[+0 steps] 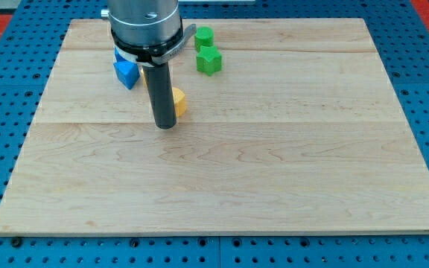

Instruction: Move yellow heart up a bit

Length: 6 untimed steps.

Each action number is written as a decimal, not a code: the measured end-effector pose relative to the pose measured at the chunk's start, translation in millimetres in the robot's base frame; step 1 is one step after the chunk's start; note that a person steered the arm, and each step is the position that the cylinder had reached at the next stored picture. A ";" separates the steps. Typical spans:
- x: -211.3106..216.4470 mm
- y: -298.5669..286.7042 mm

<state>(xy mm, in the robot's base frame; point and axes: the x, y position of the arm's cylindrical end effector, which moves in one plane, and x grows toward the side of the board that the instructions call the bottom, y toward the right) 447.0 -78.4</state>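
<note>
A yellow block (pixel 179 103), the heart by the task, lies on the wooden board (pixel 274 164) at the upper left; the rod hides most of it, so I cannot make out its shape. My tip (pixel 165 126) rests on the board just left of and slightly below the yellow block, touching or nearly touching it. Another yellow bit (pixel 147 77) peeks out behind the rod higher up.
A blue block (pixel 126 73) lies left of the rod. Two green blocks sit near the view's top: a star-like one (pixel 208 61) and a rounder one (pixel 203 37) above it. The arm's grey body (pixel 146 22) covers the board's top left.
</note>
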 end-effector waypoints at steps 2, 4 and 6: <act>-10.8 11.1; -32.1 31.6; -43.7 41.8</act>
